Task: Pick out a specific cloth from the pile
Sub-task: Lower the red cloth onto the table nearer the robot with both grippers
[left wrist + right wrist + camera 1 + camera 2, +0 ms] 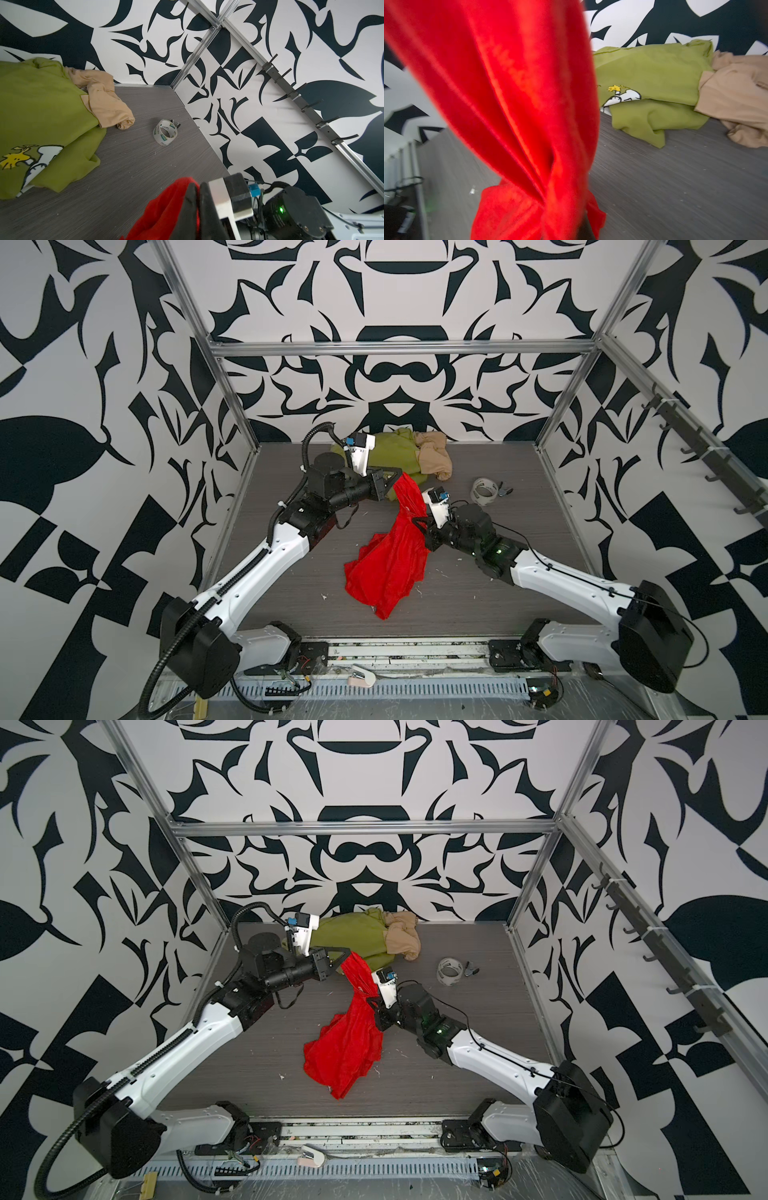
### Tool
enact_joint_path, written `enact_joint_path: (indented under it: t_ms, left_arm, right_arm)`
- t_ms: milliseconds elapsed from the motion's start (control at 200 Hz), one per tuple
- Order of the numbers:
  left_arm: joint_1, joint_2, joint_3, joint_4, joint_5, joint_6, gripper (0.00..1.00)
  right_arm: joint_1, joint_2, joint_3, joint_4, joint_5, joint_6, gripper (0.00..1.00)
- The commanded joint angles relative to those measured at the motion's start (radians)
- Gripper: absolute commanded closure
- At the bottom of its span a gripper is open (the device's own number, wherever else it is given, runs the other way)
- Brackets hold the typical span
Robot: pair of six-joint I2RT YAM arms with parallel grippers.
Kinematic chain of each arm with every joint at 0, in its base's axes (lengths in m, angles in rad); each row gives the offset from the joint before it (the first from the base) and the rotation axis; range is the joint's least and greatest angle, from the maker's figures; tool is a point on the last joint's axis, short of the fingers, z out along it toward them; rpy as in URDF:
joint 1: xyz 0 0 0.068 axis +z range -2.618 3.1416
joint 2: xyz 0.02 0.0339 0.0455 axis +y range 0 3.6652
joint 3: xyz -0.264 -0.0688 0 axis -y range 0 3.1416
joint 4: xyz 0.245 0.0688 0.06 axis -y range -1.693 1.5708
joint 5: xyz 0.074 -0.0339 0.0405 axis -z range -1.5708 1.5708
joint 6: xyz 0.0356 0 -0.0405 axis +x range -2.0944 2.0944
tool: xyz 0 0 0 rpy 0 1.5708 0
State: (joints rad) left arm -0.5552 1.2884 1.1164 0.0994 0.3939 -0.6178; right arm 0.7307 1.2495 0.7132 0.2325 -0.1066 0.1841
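While stretching the left arm (249, 568) long and low from its near-corner base, clamps the left gripper (399, 476) hard on the top corner of the red cloth (390, 568), raised well off the table (291, 585). Bends the right arm (552, 576) in from the opposite near corner, wrist rolled toward the middle, and pinches the right gripper (418, 523) closed on a bunched fold lower down the same cloth. Holds a narrow red band slanting between the two sets of jaws. Lets the rest hang below the right jaws and spread in crumpled folds on the table, on the side toward the arm bases. Fills much of the left and middle of the right wrist view with the red cloth (508, 104), right at the jaws.

Leaves the pile (409, 456) just beyond the left jaws, tight against the back wall (395, 377): olive-green shirt (392, 450) with the beige cloth (434, 458) draped over one end. Cannot tell from the top views whether the raised corner touches the shirt; in the left wrist view, bare table between them.

Has a tape roll (484, 489) and a small clip (504, 489) just beside each other, beyond the right jaws, well apart from the cloth. Offers bare table under the left forearm and round the fallen folds; near table edge close to the lowest red tip.
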Motion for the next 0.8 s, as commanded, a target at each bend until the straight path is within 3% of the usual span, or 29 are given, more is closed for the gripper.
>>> enact_joint_path:
  t_ms: [0,330,590,795]
  left_arm:
    - [0.015,0.037,0.056,0.093,0.062,-0.029,1.0]
    - [0.02,-0.051,-0.068,0.074,0.048,-0.036,1.0]
    - [0.021,-0.157,-0.17,0.009,0.034,-0.059,1.0]
    - [0.019,-0.259,-0.254,-0.058,0.018,-0.062,1.0]
  right_arm:
    - [0.0,0.021,0.026,-0.062,0.077,-0.106,1.0]
    - [0.024,0.022,-0.021,-0.077,0.006,-0.099,1.0]
    - [0.108,0.012,-0.066,-0.026,0.04,-0.057,1.0]
    - [0.203,0.052,-0.038,-0.123,0.098,-0.076,1.0]
